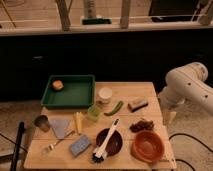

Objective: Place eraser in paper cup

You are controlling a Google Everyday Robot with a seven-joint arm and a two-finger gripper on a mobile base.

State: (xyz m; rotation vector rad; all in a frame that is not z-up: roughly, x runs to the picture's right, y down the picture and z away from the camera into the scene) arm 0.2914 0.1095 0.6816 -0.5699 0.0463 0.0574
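Beside wooden table (pixel 150 91), claw (pixel 170 118)

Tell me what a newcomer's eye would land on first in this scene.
The big white robot arm at the right stands out most, with its gripper hanging beside the right edge of the wooden table, holding nothing. Next come the green tray at the back left and the orange bowl at the front right. The paper cup and the eraser sit apart near the back middle.

white arm (pixel 189 84) at the right edge, elbow high, tool (pixel 170 117) low beneath it, downward
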